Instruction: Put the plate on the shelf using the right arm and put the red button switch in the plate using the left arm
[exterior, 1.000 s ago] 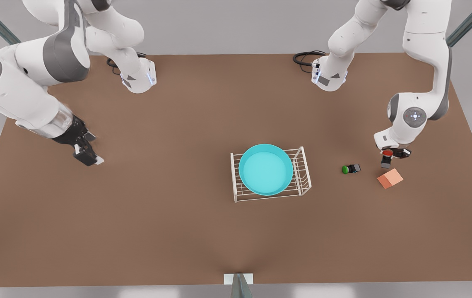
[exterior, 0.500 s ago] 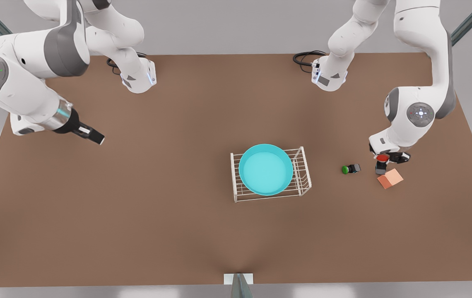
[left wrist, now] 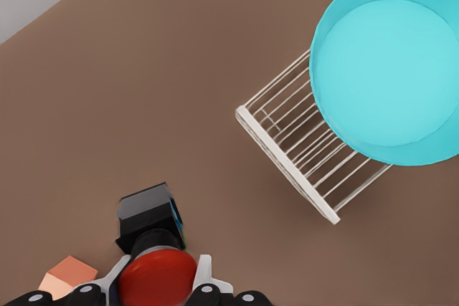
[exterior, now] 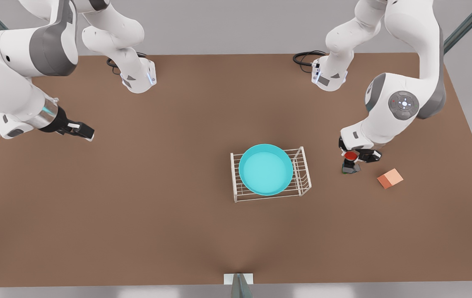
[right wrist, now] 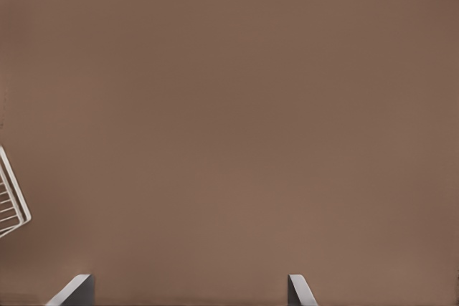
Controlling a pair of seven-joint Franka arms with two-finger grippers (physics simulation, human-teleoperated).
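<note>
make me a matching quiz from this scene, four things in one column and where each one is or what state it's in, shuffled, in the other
Things:
1. plate
2. red button switch
3. salmon-orange cube
4. right gripper

Places or states:
A. lying on the bare table by the front view's right edge
B. resting on the white wire shelf
C. open, over the table on the front view's left
D. held in the left gripper, above the table

Pairs: 1-B, 2-D, 3-A, 4-C
</note>
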